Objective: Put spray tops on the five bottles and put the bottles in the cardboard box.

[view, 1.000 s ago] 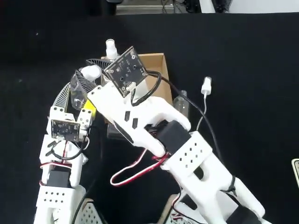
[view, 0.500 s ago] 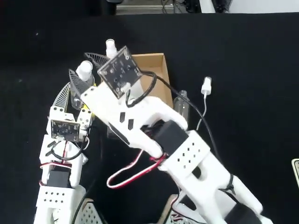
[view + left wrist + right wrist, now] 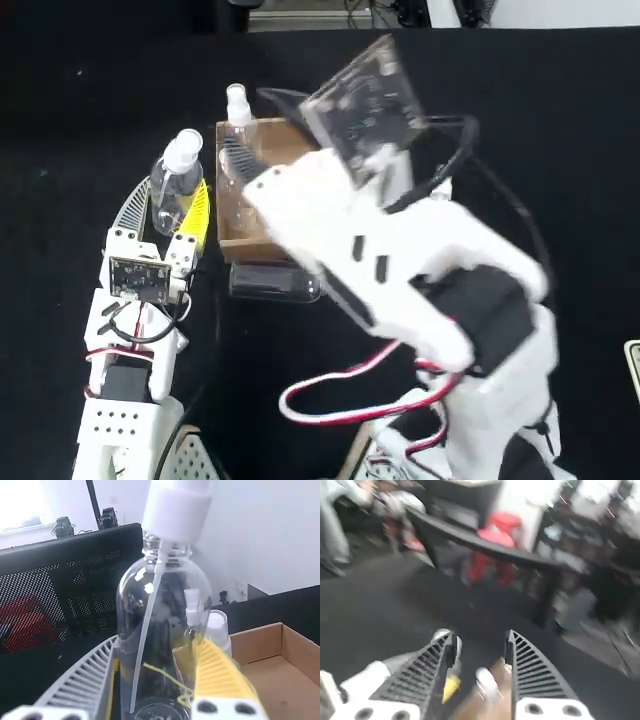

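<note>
- High view: left pincer (image 3: 176, 200) is clamped on an upright clear bottle (image 3: 175, 183), left of centre, just left of the cardboard box (image 3: 232, 240).
- Left wrist view: a white spray top (image 3: 177, 505) sits on that bottle's neck, with its tube running down inside.
- A second bottle (image 3: 238, 105) with a spray top stands at the box's upper left corner.
- Another bottle on its side (image 3: 272, 282) lies on the black tabletop (image 3: 560, 150), just below the box.
- Right wrist view: right pincer (image 3: 480, 635) is spread apart with nothing between.
- Right arm (image 3: 400, 260) hangs over the box at centre frame.
</note>
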